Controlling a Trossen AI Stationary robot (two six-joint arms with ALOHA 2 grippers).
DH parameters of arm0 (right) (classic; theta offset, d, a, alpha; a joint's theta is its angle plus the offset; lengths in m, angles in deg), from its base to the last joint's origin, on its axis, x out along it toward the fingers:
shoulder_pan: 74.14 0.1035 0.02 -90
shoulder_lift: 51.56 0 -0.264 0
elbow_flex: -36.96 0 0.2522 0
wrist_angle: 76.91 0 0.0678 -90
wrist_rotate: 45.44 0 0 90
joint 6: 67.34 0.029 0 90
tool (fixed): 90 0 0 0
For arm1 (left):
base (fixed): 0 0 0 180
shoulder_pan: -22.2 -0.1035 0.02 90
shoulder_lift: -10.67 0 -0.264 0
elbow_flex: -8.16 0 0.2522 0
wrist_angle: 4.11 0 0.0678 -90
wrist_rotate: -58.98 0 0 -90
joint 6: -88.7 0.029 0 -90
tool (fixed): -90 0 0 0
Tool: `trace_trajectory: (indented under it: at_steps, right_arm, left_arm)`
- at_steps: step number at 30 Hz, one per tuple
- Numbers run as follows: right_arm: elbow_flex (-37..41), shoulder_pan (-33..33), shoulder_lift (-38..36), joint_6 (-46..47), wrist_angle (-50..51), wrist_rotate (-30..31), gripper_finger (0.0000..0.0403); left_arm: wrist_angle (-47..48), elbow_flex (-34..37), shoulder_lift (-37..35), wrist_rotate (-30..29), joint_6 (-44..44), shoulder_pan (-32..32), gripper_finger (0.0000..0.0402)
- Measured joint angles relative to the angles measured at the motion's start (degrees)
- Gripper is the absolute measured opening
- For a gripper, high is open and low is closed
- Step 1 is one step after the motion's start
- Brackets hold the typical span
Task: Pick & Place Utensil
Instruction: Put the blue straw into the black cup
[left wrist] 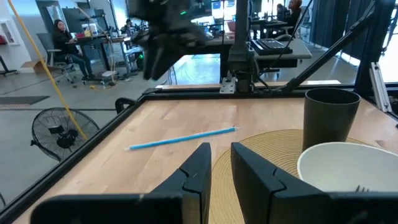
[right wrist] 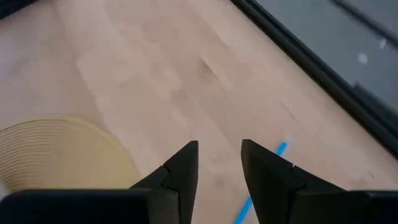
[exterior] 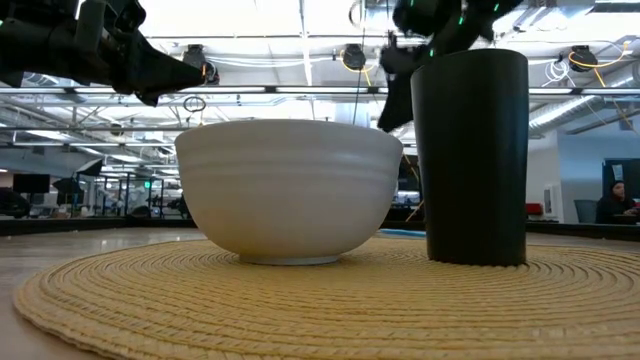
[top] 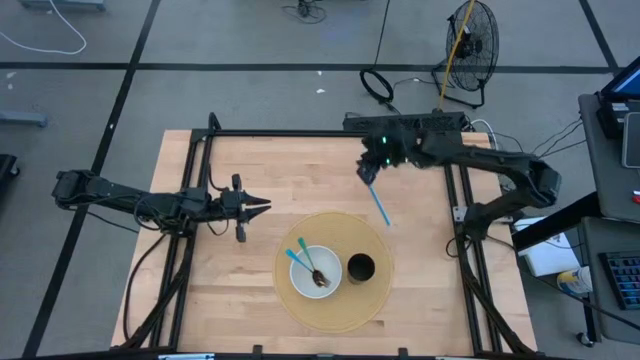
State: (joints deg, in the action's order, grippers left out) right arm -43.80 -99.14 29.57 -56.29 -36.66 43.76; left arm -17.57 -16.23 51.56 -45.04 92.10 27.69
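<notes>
A blue utensil [top: 380,205] lies flat on the bare wood, just off the mat's [top: 375,300] far-right edge and apart from it. Judging by that, the task is partly done: the bowl [top: 303,285] already holds two utensils [top: 308,267] — one blue-handled, one green-handled — while this one is yet to be picked up and placed.

The right gripper [top: 366,170] hovers above the utensil's far end, jaws parted with nothing between them. The left gripper [top: 257,208] waits over the wood left of the mat, its fingers a little apart and empty.

The high view alone shows the bowl's contents; the low view shows only bowl and cup [exterior: 472,155] from the side, the loose utensil mostly hidden. The left wrist view shows that utensil whole; the right wrist view only a short stretch beside its own fingers.
</notes>
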Motion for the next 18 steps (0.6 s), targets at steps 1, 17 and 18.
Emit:
trace_trajectory:
  at_steps: [1,17,18]
  right_arm:
    - [0.0,-1.8,1.15,0.05,-0.54,-1.58,0.0122]
    - [-12.81,-9.39,20.47,-3.89,9.03,-0.67,0.0171]
    - [-13.33,-10.01,21.28,-3.23,10.54,-0.65,0.0172]
  left_arm:
    - [0.18,0.0,0.0,0.0,0.28,0.0,0.0067]
    - [2.08,0.02,0.0,-1.77,1.6,-0.33,0.0067]
    - [2.14,0.02,0.0,-1.77,1.58,-0.33,0.0067]
